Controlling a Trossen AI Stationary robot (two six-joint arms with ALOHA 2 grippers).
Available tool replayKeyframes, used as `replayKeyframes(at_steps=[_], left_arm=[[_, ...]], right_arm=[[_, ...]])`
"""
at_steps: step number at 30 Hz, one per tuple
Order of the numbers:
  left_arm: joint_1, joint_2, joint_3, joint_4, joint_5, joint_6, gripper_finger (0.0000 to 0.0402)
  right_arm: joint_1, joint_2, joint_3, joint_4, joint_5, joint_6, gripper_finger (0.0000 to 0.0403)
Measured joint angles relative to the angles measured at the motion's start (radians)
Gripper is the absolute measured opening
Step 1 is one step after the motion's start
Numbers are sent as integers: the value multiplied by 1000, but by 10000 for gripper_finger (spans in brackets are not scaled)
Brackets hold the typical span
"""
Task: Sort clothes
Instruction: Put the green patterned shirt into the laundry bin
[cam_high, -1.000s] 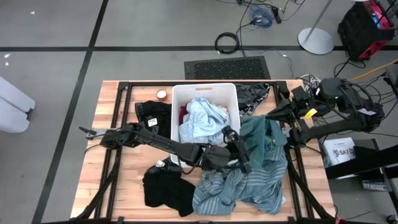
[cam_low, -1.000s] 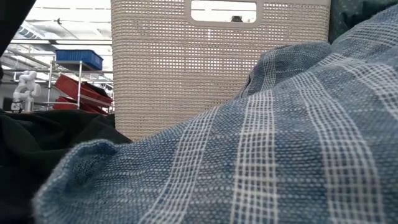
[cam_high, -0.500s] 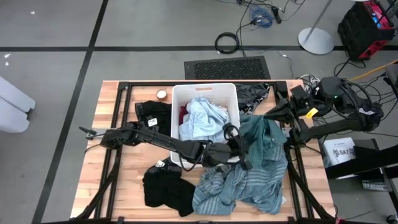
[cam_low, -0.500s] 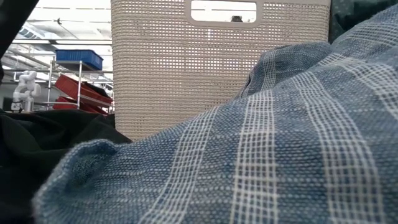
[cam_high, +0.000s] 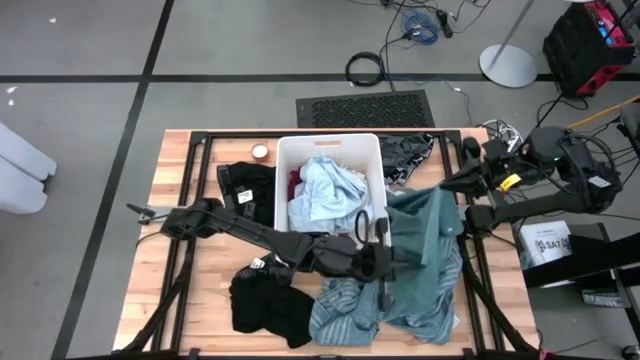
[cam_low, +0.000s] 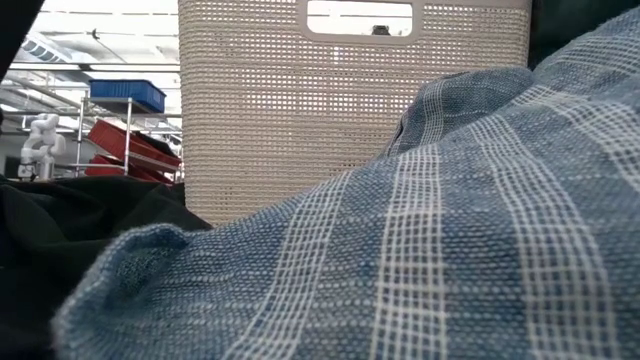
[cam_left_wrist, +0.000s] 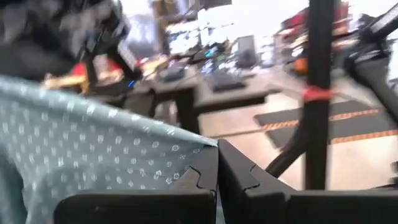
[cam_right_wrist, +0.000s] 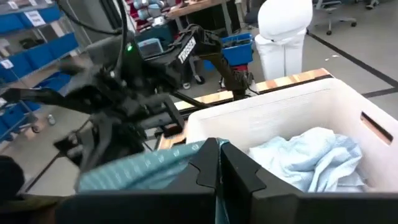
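Spread over the tabletop (cam_high: 200, 290), going left to right: a black garment (cam_high: 268, 303) slumped at the near left, another dark one (cam_high: 250, 182) up beside the white bin (cam_high: 285, 165), a light blue garment (cam_high: 325, 190) heaped inside that bin, then the large teal-grey striped cloth (cam_high: 425, 265) with a dotted teal garment over it covering the right half, with a dark patterned piece (cam_high: 410, 152) behind it near the far edge. Left hand (cam_high: 381, 262) pressed together on an edge of the dotted teal garment, fingers (cam_left_wrist: 199, 177) shut with dotted teal fabric pinched between them. Right hand (cam_right_wrist: 219, 163) likewise closed on the same cloth at its far right corner, probably right at the hem, though from above little of that grip can be made out. All of it soft, light, limp stuff: no risk of breakage, bound to sag and trail, liable to drag neighbours along; best taken at an edge or a bunched fold, two holds well apart for so big a piece. From above, the whole layout; from table height, mostly striped weave close up and the bin's perforated wall (cam_low: 350, 100) behind; from the wrists alone, the actual pinches.
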Motion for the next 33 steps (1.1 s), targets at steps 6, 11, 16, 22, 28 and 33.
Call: replayKeyframes(at_steps=[6,11,16,22,28,33], left_arm=[[-21,-31,18,-23,28,5,1],[-16,-53,20,-42,27,-24,1],[-19,-76,20,-40,66,-97,1],[-17,-114,20,-41,272,-216,0],[-20,-176,21,-60,365,-264,0],[-20,-222,21,-154,422,-265,0]], right_arm=[[0,0,-5,-77,-70,69,29],[0,11,-28,-161,-88,118,75],[3,15,-28,-133,-116,123,121],[90,14,-28,-143,-146,147,134],[211,15,-45,-118,-76,165,131],[323,17,-170,79,-63,195,131]])
